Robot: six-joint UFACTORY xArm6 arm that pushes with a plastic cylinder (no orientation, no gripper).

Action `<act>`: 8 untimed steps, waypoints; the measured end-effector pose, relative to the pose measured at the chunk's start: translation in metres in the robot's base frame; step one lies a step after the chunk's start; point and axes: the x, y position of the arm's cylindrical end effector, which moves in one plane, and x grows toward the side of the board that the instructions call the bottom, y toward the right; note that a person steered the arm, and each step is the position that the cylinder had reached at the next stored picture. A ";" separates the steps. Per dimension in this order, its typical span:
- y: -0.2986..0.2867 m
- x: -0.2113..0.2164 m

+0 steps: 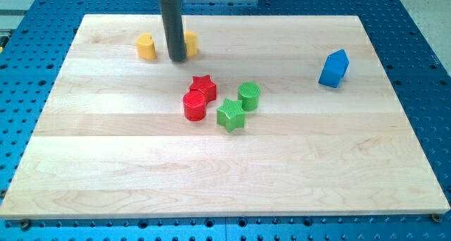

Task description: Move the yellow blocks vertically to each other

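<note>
Two yellow blocks lie near the view's top left of the wooden board (pixel 106 163). One yellow block (pixel 146 47) stands alone at the left. The other yellow block (pixel 189 43) is partly hidden behind my rod. My tip (pixel 177 59) rests on the board between them, touching or almost touching the left side of the right yellow block. The two yellow blocks are side by side at about the same height in the view.
A red star (pixel 203 86) and a red cylinder (pixel 194 106) sit at the board's middle, with a green star (pixel 230 115) and a green cylinder (pixel 249 96) beside them. A blue house-shaped block (pixel 334 68) stands at the right.
</note>
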 end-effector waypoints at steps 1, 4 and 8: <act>0.000 -0.009; -0.028 -0.036; 0.107 -0.042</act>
